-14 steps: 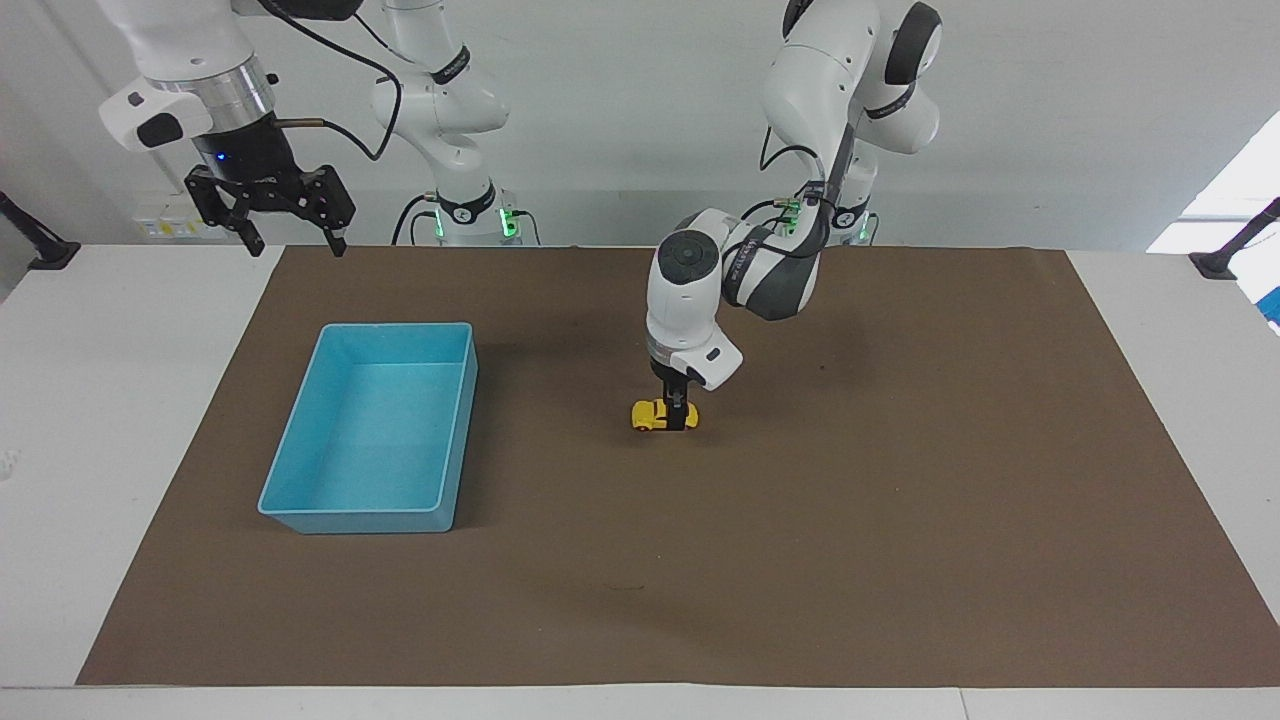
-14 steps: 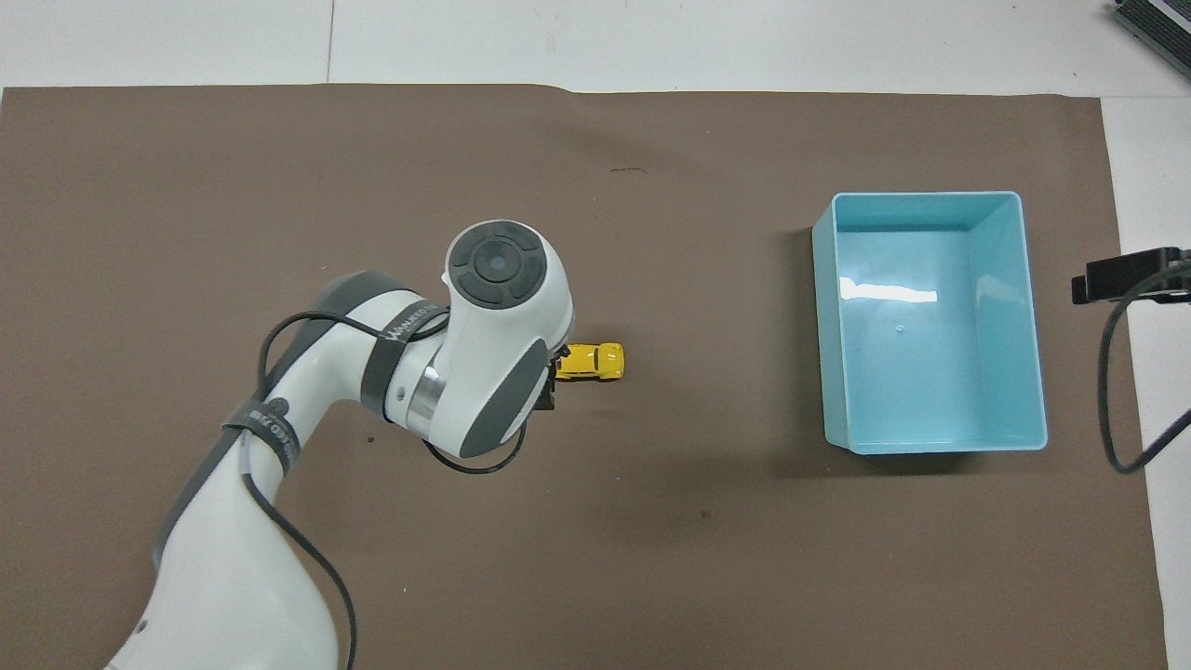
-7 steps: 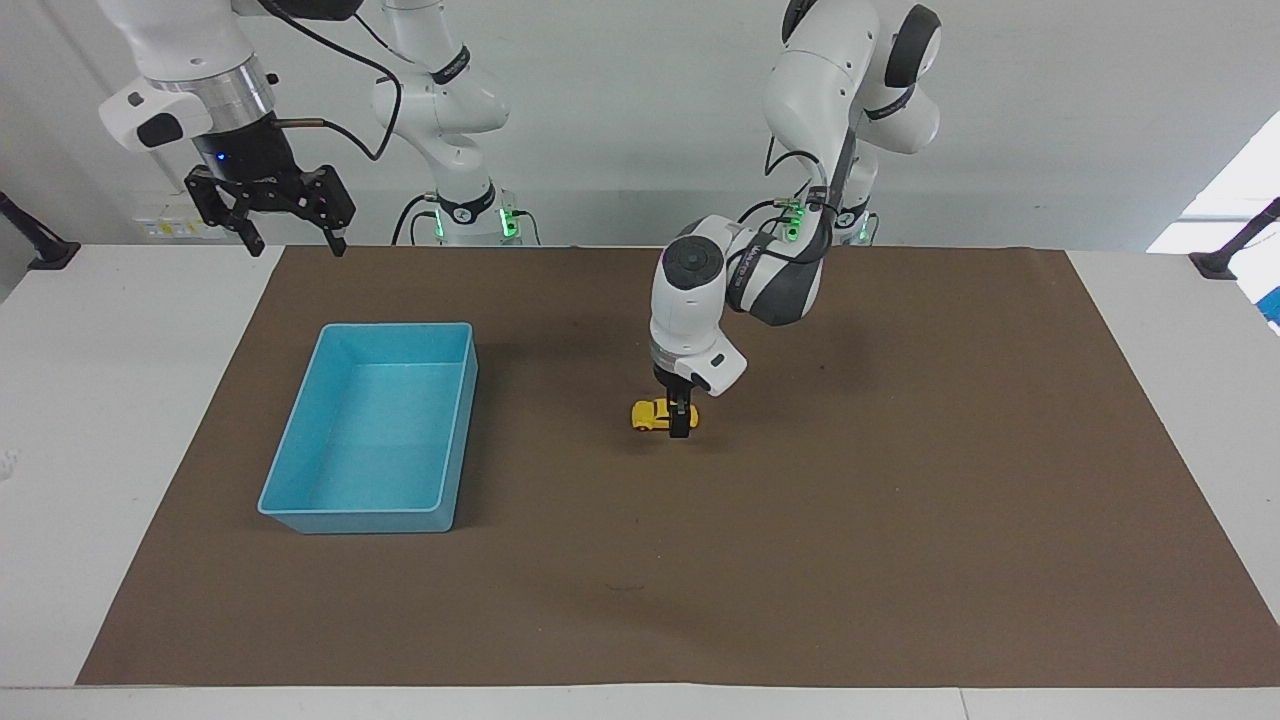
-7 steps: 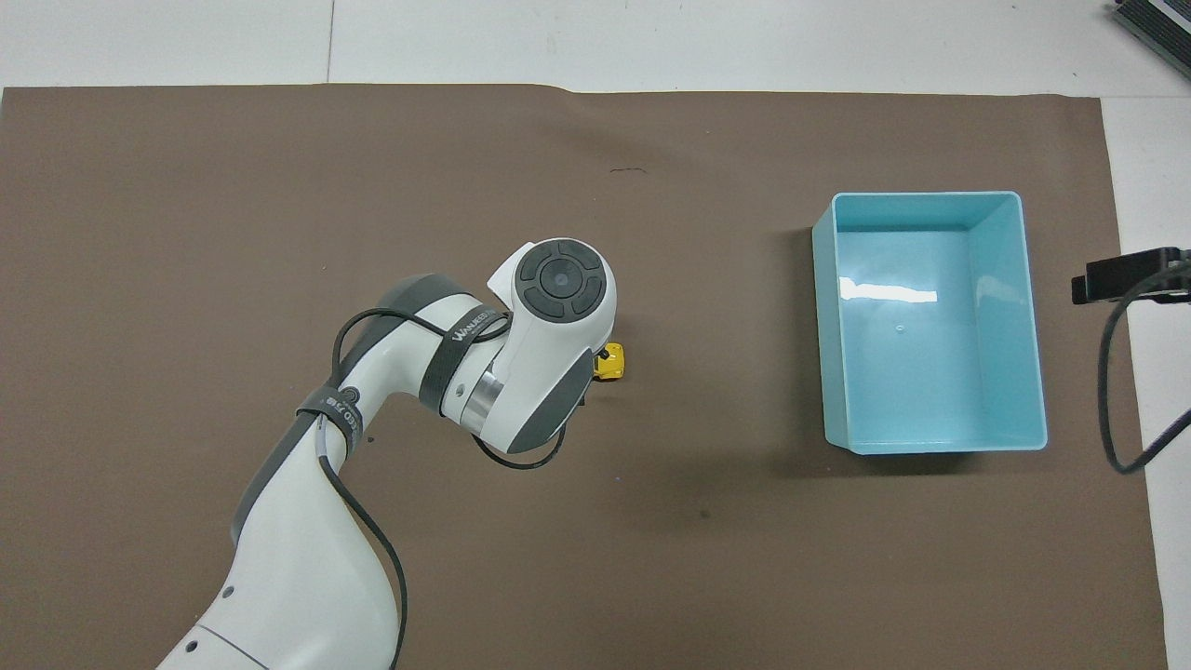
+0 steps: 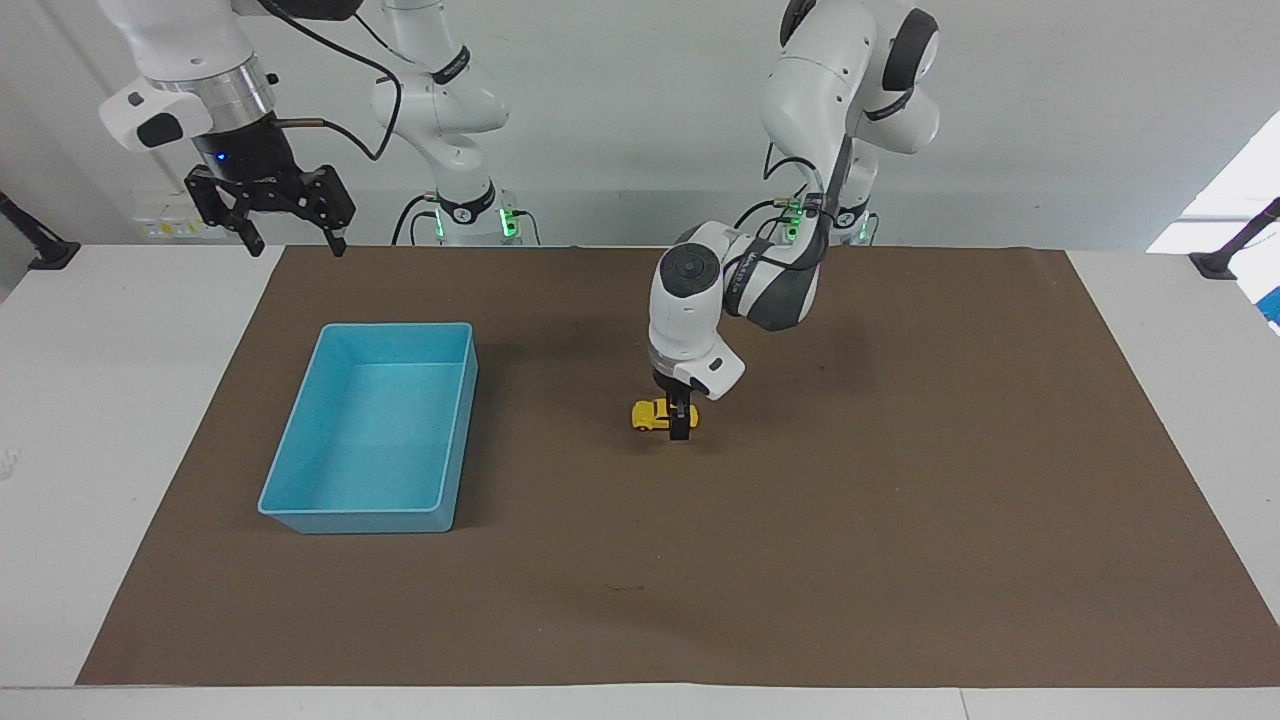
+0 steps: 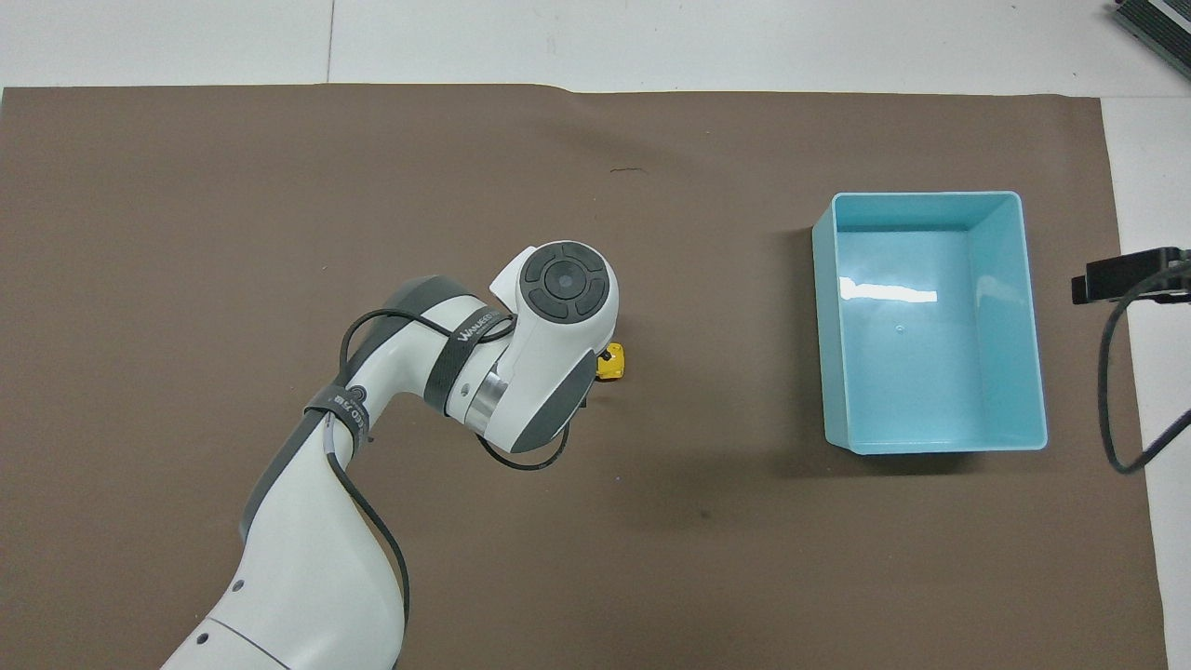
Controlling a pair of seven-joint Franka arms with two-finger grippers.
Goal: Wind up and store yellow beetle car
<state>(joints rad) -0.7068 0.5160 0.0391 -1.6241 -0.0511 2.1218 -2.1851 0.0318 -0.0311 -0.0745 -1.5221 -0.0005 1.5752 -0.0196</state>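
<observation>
The yellow beetle car (image 5: 648, 414) stands on its wheels on the brown mat, mid-table. My left gripper (image 5: 680, 420) is down at the end of the car that points toward the left arm's end of the table. It is open and straddles the car: one black finger (image 5: 683, 424) shows in front of it, the other is hidden. From overhead, the left wrist covers all but the tip of the car (image 6: 612, 362). My right gripper (image 5: 292, 235) waits, open and empty, high over the table edge near its base.
An empty blue tray (image 5: 296, 425) sits on the mat toward the right arm's end; from overhead the tray (image 6: 930, 196) shows a bare floor. The brown mat (image 5: 900, 520) covers most of the white table.
The left wrist has turned and shifted over the car toward the right arm's end, covering more of it from above. The car and the right arm have not moved.
</observation>
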